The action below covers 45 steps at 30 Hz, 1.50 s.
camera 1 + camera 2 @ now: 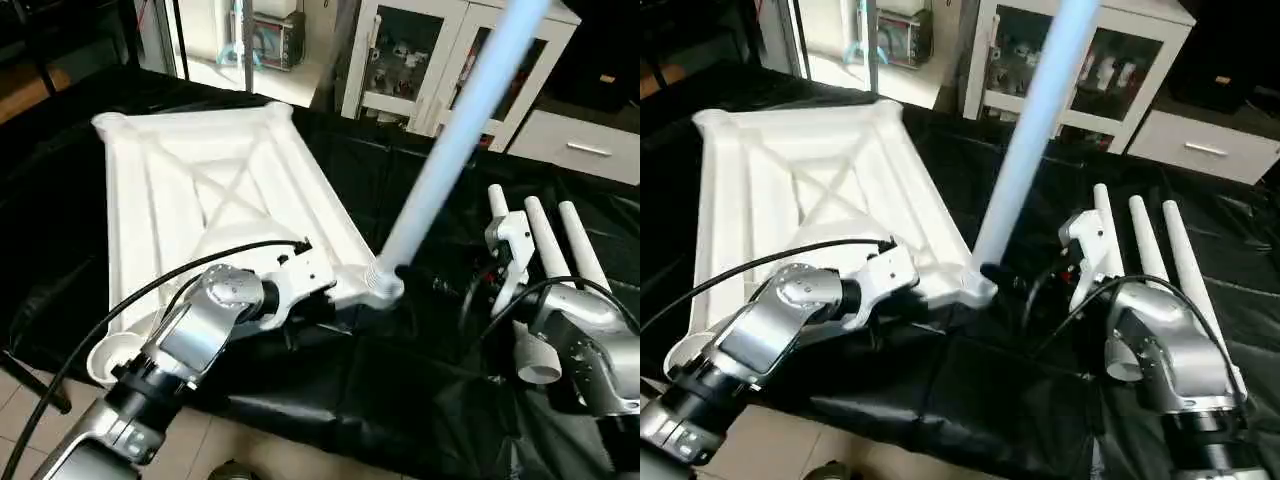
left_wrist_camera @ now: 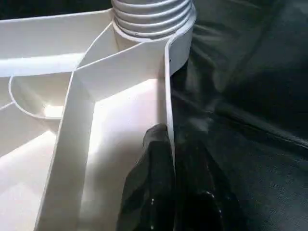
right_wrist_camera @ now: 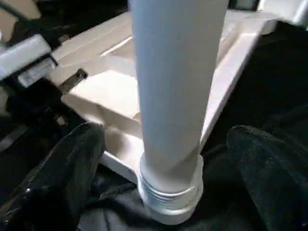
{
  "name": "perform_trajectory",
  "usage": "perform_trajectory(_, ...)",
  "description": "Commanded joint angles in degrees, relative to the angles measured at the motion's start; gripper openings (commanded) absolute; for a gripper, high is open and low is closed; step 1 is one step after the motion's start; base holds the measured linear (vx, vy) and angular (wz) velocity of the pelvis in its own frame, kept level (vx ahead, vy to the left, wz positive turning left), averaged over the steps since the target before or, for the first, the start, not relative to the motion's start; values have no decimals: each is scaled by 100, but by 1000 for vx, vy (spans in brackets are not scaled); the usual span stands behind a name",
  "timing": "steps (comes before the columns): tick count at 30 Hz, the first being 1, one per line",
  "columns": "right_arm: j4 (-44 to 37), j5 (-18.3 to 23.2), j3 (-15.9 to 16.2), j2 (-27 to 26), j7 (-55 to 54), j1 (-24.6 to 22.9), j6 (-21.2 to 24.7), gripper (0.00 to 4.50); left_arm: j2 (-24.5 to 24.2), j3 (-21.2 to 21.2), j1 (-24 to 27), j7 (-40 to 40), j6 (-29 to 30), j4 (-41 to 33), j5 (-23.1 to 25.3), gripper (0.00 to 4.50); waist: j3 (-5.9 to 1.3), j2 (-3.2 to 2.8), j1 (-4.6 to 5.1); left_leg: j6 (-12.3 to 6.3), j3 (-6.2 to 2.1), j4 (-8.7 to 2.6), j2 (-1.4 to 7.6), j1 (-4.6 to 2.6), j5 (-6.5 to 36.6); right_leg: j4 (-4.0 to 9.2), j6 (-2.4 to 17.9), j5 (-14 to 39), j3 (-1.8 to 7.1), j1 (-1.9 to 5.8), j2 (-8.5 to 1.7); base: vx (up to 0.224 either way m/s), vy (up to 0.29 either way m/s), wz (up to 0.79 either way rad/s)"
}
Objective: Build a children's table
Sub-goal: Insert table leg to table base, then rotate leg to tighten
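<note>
Underside up on the black-draped surface, the table top has one leg standing in its corner socket; left fingers pinch its rim, right fingers spread wide around that leg.

Leg in the top's near corner socket: upper end cut off by the frame edge. Top: near edge hidden behind the left forearm. Loose legs beside the top: wide ends hidden behind the right forearm. Cabinet contents beyond the top: too small to tell.
</note>
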State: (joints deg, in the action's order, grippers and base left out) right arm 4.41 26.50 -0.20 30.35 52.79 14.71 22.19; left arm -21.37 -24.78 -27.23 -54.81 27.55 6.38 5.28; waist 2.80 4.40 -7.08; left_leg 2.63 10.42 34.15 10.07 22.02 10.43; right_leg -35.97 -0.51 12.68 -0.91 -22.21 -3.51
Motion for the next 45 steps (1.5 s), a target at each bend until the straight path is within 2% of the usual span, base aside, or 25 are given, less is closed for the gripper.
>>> perform_trajectory(1,-180,37,28,186,237,-63,103,443,60,-90,31,-310,-421,-351,-391,0,-329,-9,-5,-252,-91,-379,332,-171,633,358,1336,-124,175,215,-445,0,0,0)
perform_trajectory(6,-169,-34,160,416,612,-76,98,443,-66,-151,76,-643,-487,-485,-517,0,-330,-4,-27,-299,-91,-371,332,-168,616,353,1329,-83,171,212,-443,0,0,0)
perform_trajectory(10,-114,-81,220,492,772,-70,40,443,-138,-179,101,-887,-489,-570,-580,0,-327,-24,-56,-241,-90,-373,338,-184,718,366,1334,80,173,192,-445,0,0,0)
perform_trajectory(15,-25,-161,344,578,1025,-69,-40,443,-207,-216,92,-1035,-554,-584,-629,0,-333,-29,-83,-234,-88,-368,336,-185,696,346,1357,-47,170,188,-435,0,0,0)
perform_trajectory(16,51,-239,410,582,1100,-54,-143,443,-225,-206,86,-1087,-561,-575,-622,0,-333,-46,-84,-221,-93,-371,338,-186,713,345,1359,-29,169,186,-438,0,0,0)
perform_trajectory(18,134,-300,471,557,1135,-14,-212,443,-234,-198,73,-1125,-573,-553,-602,0,-329,-34,-72,-200,-92,-375,332,-181,779,360,1362,63,169,191,-442,0,0,0)
perform_trajectory(19,156,-309,484,547,1141,1,-221,443,-236,-197,68,-1132,-574,-547,-598,0,-332,-52,-77,-188,-93,-375,333,-185,795,362,1365,83,169,190,-446,0,0,0)
perform_trajectory(20,193,-340,524,538,1174,28,-244,443,-240,-193,60,-1145,-574,-541,-599,0,-337,-31,-73,-188,-93,-372,333,-187,780,356,1377,38,166,194,-438,0,0,0)
perform_trajectory(25,258,-474,652,563,1338,19,-331,443,-252,-179,46,-1155,-569,-525,-598,0,-342,-22,-79,-256,-88,-358,327,-179,657,337,1400,-103,167,201,-438,0,0,0)
perform_trajectory(27,259,-489,662,569,1346,11,-342,416,-253,-177,46,-1152,-564,-525,-597,0,-343,-22,-80,-271,-91,-356,329,-175,638,336,1405,-96,167,206,-440,0,0,0)
perform_trajectory(34,354,-533,723,536,1461,1,-435,362,-275,-170,62,-1164,-575,-510,-578,0,-343,-22,-82,-295,-89,-351,334,-184,651,332,1428,-98,166,199,-437,0,0,0)
perform_trajectory(36,350,-526,728,525,1510,-5,-431,332,-283,-170,58,-1167,-573,-500,-576,0,-345,-22,-83,-299,-90,-351,331,-179,653,329,1427,-91,164,203,-437,0,0,0)
perform_trajectory(37,351,-527,730,525,1513,-7,-432,332,-284,-170,57,-1168,-574,-498,-576,0,-345,-36,-84,-294,-91,-351,332,-182,670,331,1429,-78,166,201,-439,0,0,0)
perform_trajectory(45,399,-582,830,490,1566,-61,-492,258,-289,-182,33,-1191,-571,-461,-573,0,-350,-29,-88,-308,-89,-344,331,-184,634,323,1454,-142,163,201,-438,0,0,0)
